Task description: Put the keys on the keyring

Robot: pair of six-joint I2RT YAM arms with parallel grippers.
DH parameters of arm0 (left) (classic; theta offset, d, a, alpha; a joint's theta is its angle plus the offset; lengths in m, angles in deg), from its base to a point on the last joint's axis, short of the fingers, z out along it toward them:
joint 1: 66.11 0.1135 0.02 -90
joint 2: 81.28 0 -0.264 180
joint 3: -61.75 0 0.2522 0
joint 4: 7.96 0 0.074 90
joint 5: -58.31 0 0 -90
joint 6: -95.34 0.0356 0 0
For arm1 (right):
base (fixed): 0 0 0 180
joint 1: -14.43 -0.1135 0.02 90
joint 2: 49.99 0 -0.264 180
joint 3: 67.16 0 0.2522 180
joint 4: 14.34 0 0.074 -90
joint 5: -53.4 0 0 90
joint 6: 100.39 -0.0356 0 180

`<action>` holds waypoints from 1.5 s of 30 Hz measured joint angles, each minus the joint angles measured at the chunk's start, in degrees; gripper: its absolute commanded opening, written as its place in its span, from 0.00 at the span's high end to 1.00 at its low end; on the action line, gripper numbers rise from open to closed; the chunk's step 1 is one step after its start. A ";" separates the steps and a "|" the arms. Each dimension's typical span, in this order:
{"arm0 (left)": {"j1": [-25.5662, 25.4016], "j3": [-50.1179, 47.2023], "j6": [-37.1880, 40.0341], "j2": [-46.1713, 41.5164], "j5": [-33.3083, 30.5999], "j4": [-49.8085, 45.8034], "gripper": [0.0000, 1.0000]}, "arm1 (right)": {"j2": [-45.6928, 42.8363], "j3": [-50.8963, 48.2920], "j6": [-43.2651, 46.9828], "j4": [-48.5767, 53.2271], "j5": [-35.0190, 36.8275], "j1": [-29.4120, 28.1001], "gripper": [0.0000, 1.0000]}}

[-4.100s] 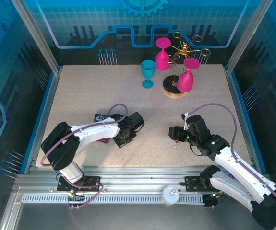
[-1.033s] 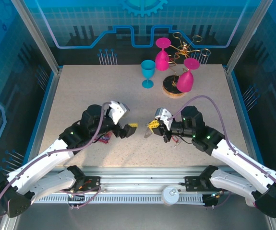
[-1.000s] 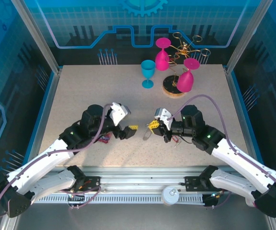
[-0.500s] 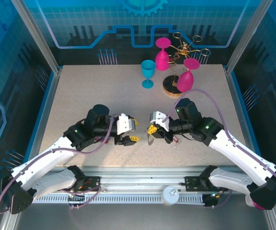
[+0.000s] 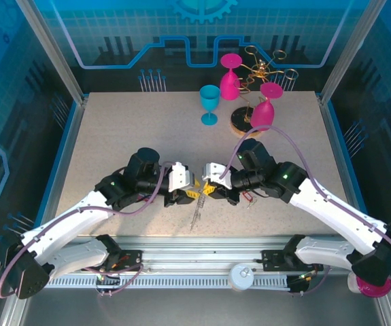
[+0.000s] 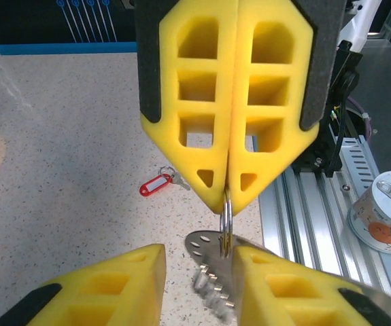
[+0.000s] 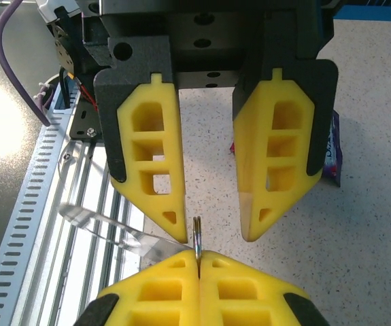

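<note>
One thin silver wire keyring is pinched in the pressed-together jaws of the right gripper; the left gripper stands spread either side of it. Small silver keys with a red tag lie on the speckled beige table, apart from that keyring.

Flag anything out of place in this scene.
A small can stands on the metal rail in front of the table, off the work surface. The red-tagged key lies alone on the table while the right claw, shut, pinches a wire ring.
</note>
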 measured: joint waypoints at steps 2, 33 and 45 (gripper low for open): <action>-0.07 0.00 -0.04 0.00 0.13 0.02 0.76 | 0.55 0.39 0.42 0.35 0.76 -0.48 1.00; -0.44 -11.89 -17.05 -5.25 0.98 25.22 1.00 | -16.76 -30.38 -19.98 -44.00 -5.16 5.33 0.67; -0.63 -12.57 -21.46 -5.81 3.69 31.71 1.00 | -13.42 -29.97 -22.03 -49.70 -9.88 5.27 0.79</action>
